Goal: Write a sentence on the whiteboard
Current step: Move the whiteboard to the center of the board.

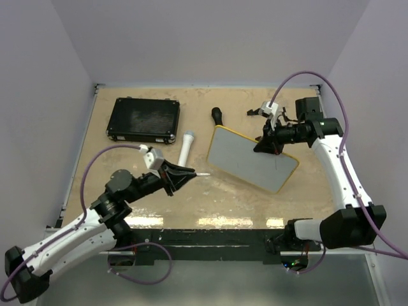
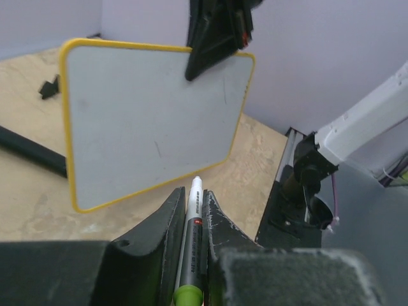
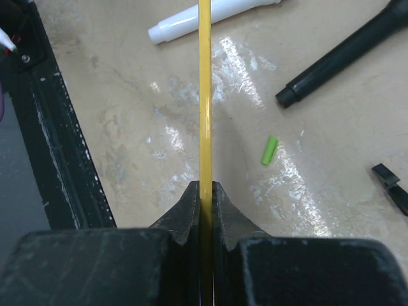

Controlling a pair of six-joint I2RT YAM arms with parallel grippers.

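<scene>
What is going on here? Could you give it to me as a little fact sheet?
left gripper: shut on a marker, tip aimed at the whiteboard
right gripper: shut on the whiteboard's yellow rim, holding it tilted
writing on board: none readable, only faint marks
lying nearby: black case, white tube, green cap

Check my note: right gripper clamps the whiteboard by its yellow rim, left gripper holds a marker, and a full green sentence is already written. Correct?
Not quite. The left wrist view shows the whiteboard unwritten, bearing only a couple of faint strokes. The right gripper does clamp its rim, and the left gripper holds a marker.
</scene>
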